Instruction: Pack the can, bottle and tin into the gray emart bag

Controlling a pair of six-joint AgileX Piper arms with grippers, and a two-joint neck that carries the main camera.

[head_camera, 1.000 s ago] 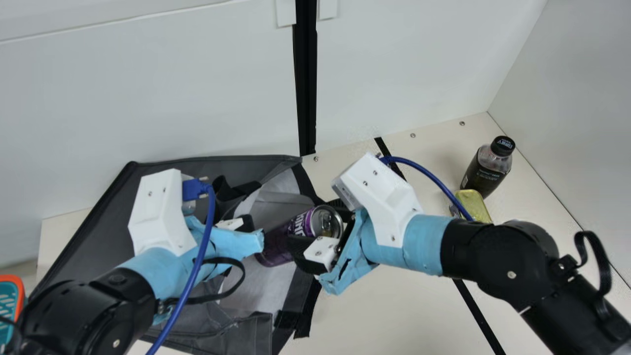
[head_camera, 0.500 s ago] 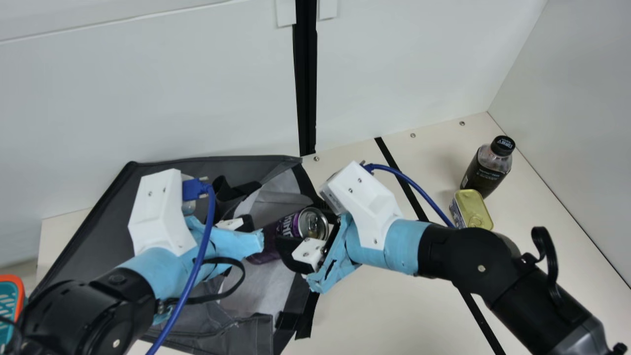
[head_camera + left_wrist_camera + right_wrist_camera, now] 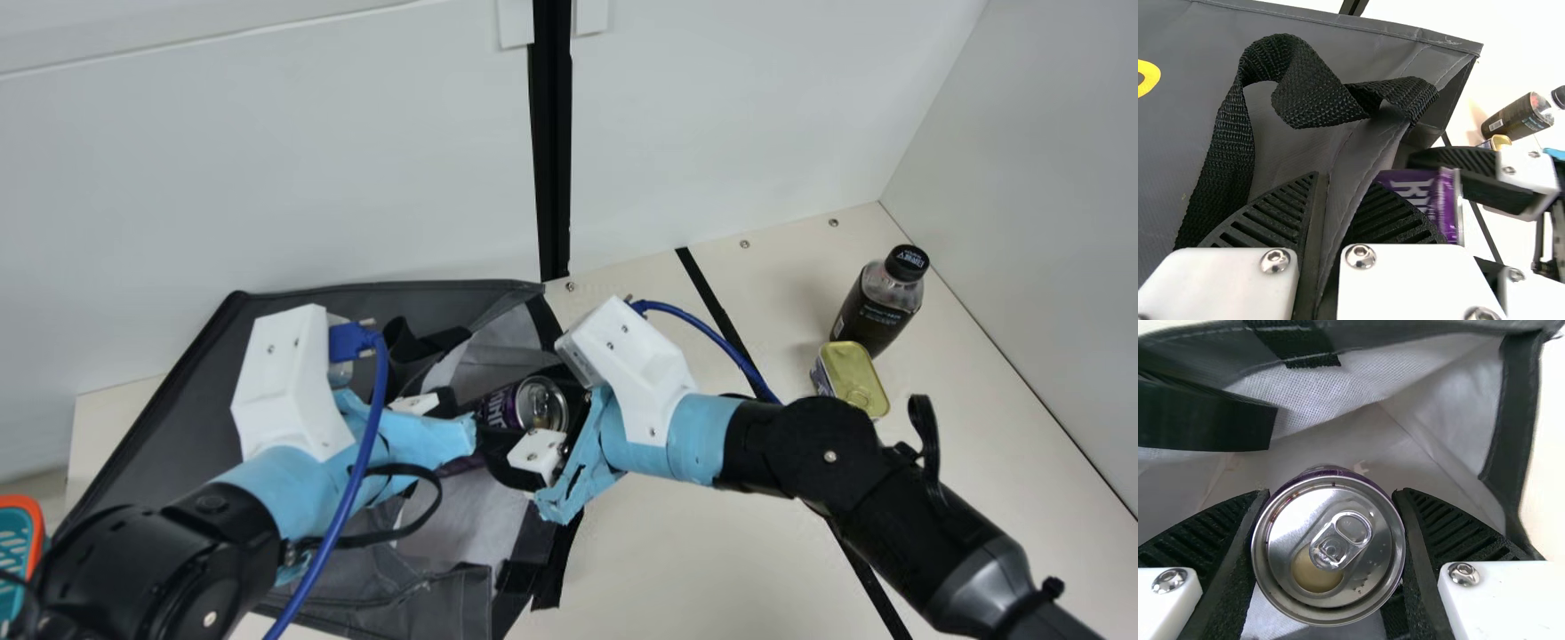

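Purple can (image 3: 539, 403) shifts left over the gray emart bag (image 3: 191, 418)

Since the earlier frames, the right gripper (image 3: 523, 421) has carried the can leftward, toward the left gripper (image 3: 433, 404), which has kept its place.

At the far left I see the rounded orange rim of a teal latticed basket (image 3: 37, 524). Next comes the bag, its dark, smooth sides creased and sewn along the edges, its mouth gaping to show a paler, finely textured lining (image 3: 484, 516). A coarse woven black handle (image 3: 1298, 100) curls along its side. The left gripper has its ribbed fingers squeezed together on a fold of the bag's wall.

Beside it, the can leans at a slant within the bag's mouth, a shiny metal cylinder in purple print with a round silver lid and pull tab. The right gripper pinches it from both sides, near the lid.

Farther right, on the smooth cream table (image 3: 693, 551), lies the tin (image 3: 852, 373), a round-cornered block with a golden ring-pull lid. Just beyond it stands the bottle (image 3: 873, 313), upright, dark and glossy, clear at the shoulder, black-capped.
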